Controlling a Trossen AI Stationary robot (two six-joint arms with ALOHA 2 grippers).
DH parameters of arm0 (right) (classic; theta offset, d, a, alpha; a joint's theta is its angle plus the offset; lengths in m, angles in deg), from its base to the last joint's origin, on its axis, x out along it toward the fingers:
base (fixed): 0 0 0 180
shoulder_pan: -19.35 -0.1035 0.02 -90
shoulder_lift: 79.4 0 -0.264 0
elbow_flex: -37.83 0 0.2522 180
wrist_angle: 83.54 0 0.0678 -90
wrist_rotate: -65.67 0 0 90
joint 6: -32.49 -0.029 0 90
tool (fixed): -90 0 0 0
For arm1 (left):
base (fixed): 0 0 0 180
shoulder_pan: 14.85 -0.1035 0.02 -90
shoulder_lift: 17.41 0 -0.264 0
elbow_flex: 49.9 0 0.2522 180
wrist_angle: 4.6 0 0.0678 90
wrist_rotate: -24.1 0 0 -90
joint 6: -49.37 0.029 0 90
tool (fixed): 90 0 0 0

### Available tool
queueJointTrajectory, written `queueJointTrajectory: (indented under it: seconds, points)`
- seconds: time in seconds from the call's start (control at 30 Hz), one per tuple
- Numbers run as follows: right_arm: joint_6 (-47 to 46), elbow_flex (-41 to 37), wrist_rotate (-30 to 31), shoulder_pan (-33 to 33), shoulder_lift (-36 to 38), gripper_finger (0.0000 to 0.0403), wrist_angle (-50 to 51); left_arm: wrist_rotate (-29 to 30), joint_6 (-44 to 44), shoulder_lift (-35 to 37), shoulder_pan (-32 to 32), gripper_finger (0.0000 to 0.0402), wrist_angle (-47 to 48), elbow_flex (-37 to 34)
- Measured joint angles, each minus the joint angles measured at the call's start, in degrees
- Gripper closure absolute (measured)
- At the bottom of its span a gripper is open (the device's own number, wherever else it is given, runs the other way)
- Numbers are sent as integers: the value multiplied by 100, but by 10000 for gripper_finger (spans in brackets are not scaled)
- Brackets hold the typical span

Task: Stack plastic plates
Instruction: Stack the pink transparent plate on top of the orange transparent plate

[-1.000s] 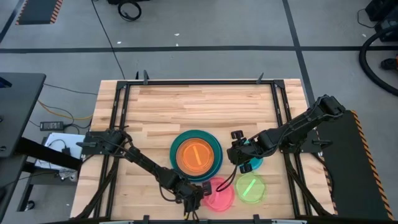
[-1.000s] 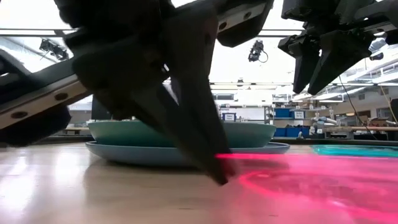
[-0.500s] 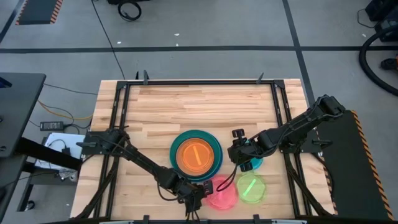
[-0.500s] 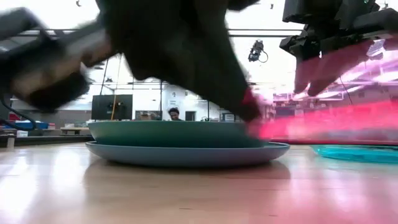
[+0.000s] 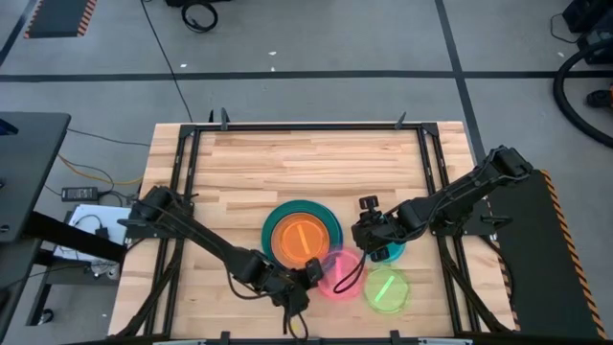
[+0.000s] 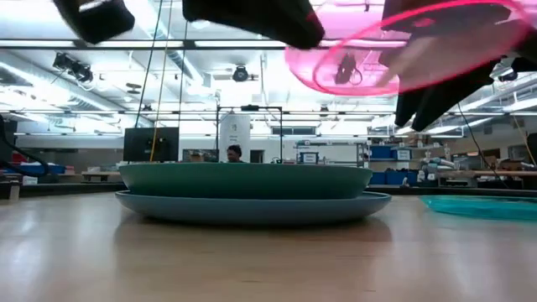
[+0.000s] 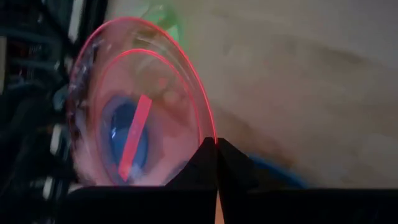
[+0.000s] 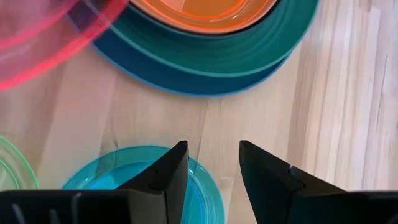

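Observation:
A stack [image 5: 303,236] stands mid-table: a large blue plate [image 6: 252,207] at the bottom, a teal-green one [image 6: 243,180] on it, and a small orange plate [image 5: 303,240] on top. My left gripper [image 5: 310,272] is shut on the translucent pink plate [image 5: 338,273], which is in the air just right of the stack. My right gripper [image 5: 370,236] is open above the cyan plate [image 5: 390,252], which lies flat on the table. The lime plate [image 5: 386,289] lies flat near the front edge. My left gripper pinches the pink plate's rim [image 7: 211,132] between its two shut fingers, on the plate's side toward the table's left. The fingers come slanting from the near left. The plate is lifted clear of the table [image 6: 403,42] and tilted.
Bare wood lies on the far half of the table [image 5: 306,163] and at its left. A black metal frame [image 5: 287,126] runs around the table's edges. A person shows far off in the room [image 6: 234,153].
My left gripper has risen from the table near the front edge, going toward the stack. It has taken the pink plate up with it. The plate, flat on the table a second ago, now hangs tilted, clear of the table.

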Motion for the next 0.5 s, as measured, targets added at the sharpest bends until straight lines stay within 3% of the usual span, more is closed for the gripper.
queueJointTrajectory:
  seconds: [0.5]
  points:
    - [24,5,24,68,-1,250,-33,783,-2072,142,-176,398,1994,-4]
